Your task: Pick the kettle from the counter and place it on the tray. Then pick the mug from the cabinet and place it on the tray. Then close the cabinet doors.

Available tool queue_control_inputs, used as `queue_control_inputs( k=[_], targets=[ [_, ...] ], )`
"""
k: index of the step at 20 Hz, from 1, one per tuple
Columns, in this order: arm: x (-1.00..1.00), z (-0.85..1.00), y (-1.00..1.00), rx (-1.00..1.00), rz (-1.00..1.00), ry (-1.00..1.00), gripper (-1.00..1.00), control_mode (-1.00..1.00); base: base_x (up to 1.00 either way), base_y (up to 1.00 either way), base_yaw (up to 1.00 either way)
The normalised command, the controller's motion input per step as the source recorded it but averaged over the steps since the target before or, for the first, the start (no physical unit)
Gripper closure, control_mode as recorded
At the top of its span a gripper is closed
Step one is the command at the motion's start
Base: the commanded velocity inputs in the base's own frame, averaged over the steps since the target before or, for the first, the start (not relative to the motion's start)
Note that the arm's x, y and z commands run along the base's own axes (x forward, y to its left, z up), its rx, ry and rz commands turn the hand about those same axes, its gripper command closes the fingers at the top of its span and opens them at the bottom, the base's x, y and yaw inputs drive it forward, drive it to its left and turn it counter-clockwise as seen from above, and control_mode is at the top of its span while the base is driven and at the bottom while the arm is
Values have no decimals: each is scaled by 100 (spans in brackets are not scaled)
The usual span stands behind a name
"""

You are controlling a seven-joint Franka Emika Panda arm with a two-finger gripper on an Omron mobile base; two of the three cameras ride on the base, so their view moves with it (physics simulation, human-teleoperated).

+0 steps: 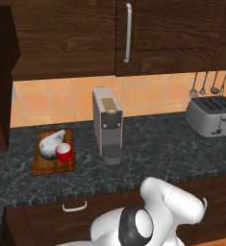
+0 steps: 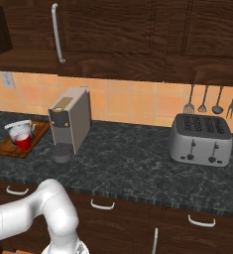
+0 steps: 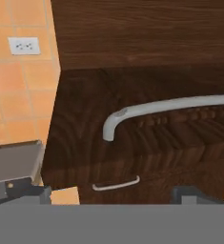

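kettle [image 1: 51, 144] spout points toward the coffee machine.

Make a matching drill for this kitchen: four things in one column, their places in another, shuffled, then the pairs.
Things:
1. kettle
2. toaster
3. coffee machine
4. utensils

Places:
A. hanging on the tiled wall above the toaster
B. on the tray, beside the red mug
C. mid-counter, between tray and toaster
D. at the right end of the counter

Pairs: 1-B, 2-D, 3-C, 4-A
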Motion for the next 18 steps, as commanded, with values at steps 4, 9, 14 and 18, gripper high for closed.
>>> queue_control_inputs(
  k=[4,9,14,18],
  targets=[
    [99,-16,70,0,0,11,-100,-100,0,0,0],
    [89,-26,34,0,-1,9,-100,-100,0,0,0],
    [80,-8,1,4,-11,0,-100,-100,0,0,0],
    [72,0,0,5,-17,0,-100,-100,0,0,0]
  ],
)
